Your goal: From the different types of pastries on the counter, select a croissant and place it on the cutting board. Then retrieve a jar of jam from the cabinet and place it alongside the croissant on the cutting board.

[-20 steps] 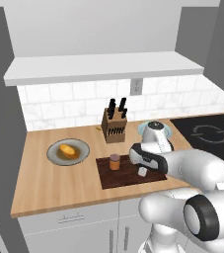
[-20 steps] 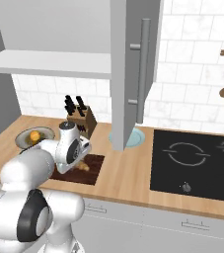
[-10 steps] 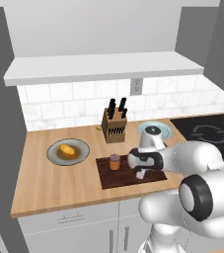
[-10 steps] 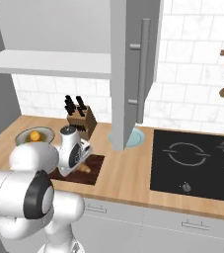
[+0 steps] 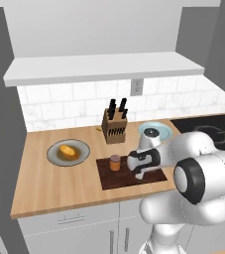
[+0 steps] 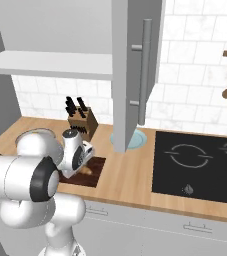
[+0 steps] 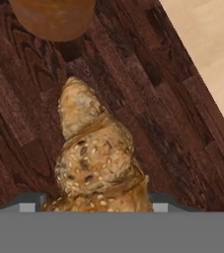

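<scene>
Both croissant [image 7: 96, 163] and jam jar [image 5: 115, 162] lying on the cutting board [image 5: 109, 178], just apart. Gripper [image 5: 138, 173] low over the croissant; fingertips apart, one on each side of it. Probably light, flaky, easily crushed: best gripped gently across the thick middle.

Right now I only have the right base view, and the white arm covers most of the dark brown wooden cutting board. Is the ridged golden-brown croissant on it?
Observer: Yes. In the hand view the ridged golden-brown croissant lies flat on the dark brown wooden cutting board.
Operator: And the jam?
Observer: In the left base view the small orange-brown jar with a darker lid stands upright on the board's left part.
Operator: Do the two touch?
Observer: No. The hand view shows a strip of bare board between them.
</scene>
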